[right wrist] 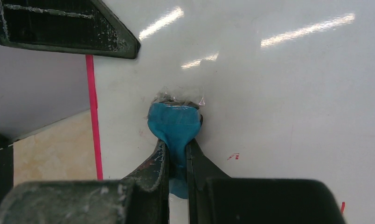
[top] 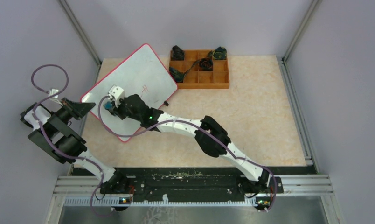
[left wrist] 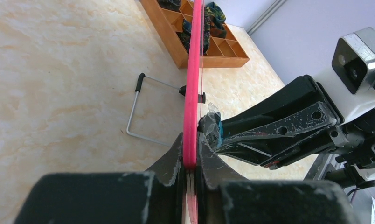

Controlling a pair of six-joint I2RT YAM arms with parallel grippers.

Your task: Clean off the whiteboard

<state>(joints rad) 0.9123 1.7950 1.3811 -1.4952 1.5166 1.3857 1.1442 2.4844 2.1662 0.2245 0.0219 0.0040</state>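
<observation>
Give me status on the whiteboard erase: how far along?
Done: left gripper is shut on the rim of the whiteboard, steadying it, and right gripper grips a blue wiper. In hand: the wiper looks pressed on the board near that rim. Left: red marks at mid-board and small red specks beside the wiper, not yet wiped.

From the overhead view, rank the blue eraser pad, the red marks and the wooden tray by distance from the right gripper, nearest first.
1. The blue eraser pad: pinched in the right gripper, over the whiteboard.
2. The red marks: on the board, toward the view's upper right.
3. The wooden tray: off the board, farther right at the table's back.
</observation>
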